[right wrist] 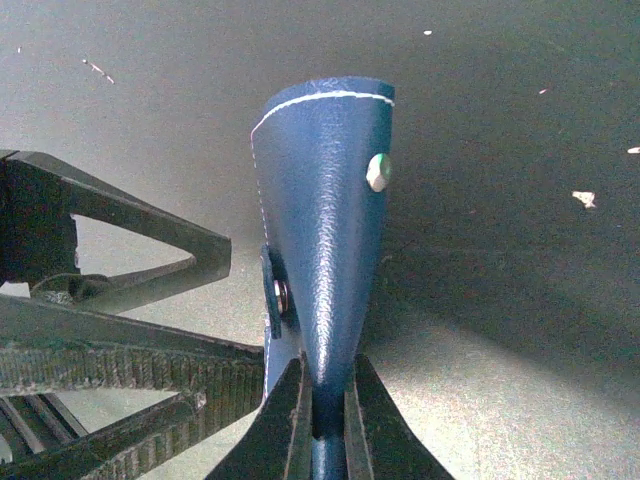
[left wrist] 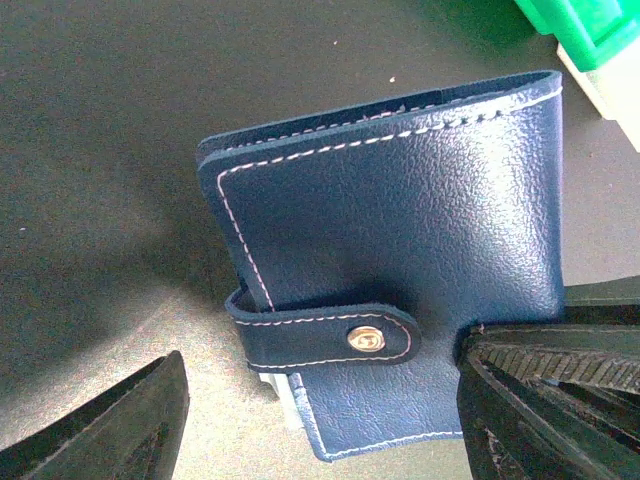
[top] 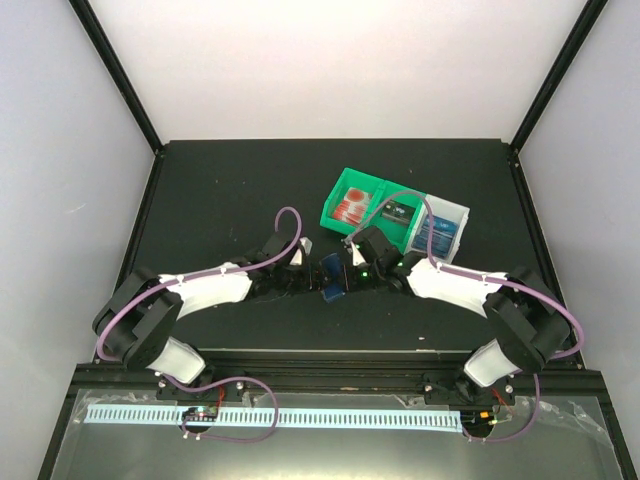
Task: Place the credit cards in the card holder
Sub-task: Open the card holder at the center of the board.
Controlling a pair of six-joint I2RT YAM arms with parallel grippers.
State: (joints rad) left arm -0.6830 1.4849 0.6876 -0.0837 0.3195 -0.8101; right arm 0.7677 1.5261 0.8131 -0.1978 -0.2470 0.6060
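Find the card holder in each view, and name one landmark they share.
Top external: card holder at centre, between the arms' tips.
Left wrist: card holder fills the middle, tab facing the camera.
Right wrist: card holder at centre, edge-on, pinched by the right fingers.
Shared landmark: the black table.

Dark blue card holder being held folded and on edge; credit cards lying in the tray.

The card holder (left wrist: 400,270), grained dark blue with pale stitching, is sitting folded, its snap tab with a gold stud lying across one cover and a pale inner sleeve peeking out beneath. The right claw (right wrist: 325,400) is pinching one edge, the covers splaying wider away from it. The credit cards (top: 350,208) are lying well apart from it in the tray (top: 333,197): red-and-white, dark and blue, each colour in its own compartment.
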